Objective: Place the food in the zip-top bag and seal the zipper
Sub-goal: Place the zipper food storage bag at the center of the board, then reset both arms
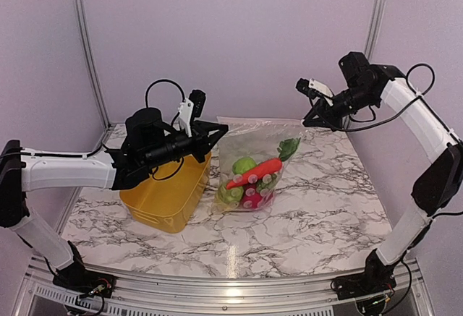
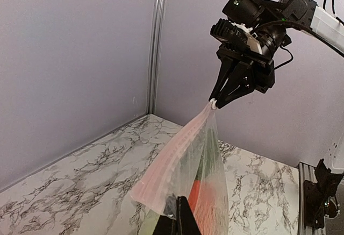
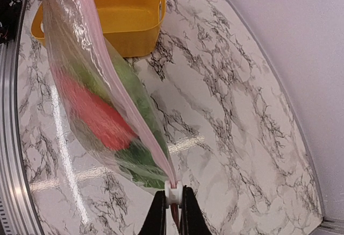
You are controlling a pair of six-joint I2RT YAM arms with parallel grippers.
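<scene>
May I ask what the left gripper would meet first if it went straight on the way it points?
The zip-top bag it is shut on would bunch up first; beyond it, the right gripper pinching the far end of the zipper seems in line, depth uncertain.

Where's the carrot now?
In the top view the carrot sits inside the clear bag, mid-table, just right of the yellow bin, with green pieces around it.

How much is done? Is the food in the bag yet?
Done: the food sits inside the zip-top bag. In hand: the left claw and right claw each pinch an end of the zipper, stretching it between them. Left: the zipper looks pressed flat, but I cannot tell if it is sealed.
</scene>
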